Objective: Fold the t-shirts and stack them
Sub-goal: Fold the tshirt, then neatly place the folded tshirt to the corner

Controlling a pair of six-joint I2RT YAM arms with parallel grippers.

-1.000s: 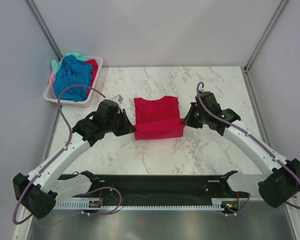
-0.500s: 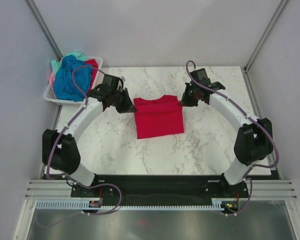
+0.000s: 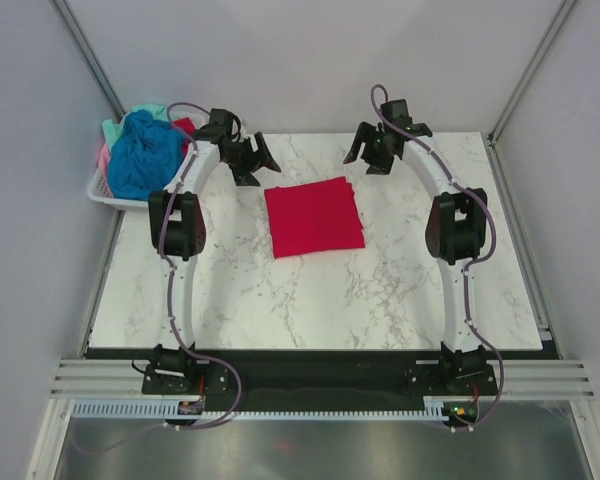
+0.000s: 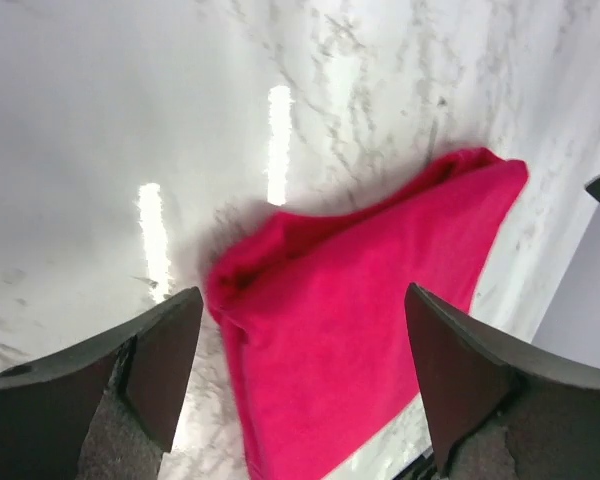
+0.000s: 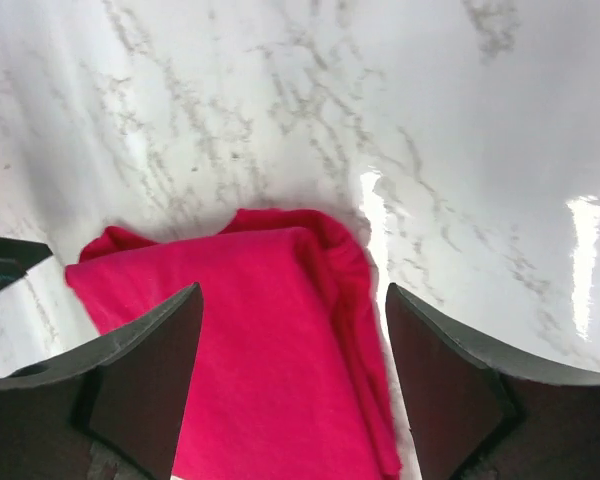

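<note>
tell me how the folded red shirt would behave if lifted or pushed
Probably floppy: the folded red shirt shows soft, loose layered edges, so it may droop and unfold. On the glossy table it likely slides when pushed.

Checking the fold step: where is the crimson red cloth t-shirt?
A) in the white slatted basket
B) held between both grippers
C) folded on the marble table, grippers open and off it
C: the crimson red t-shirt lies folded flat on the marble table, left gripper and right gripper open beyond its far edge.
</note>
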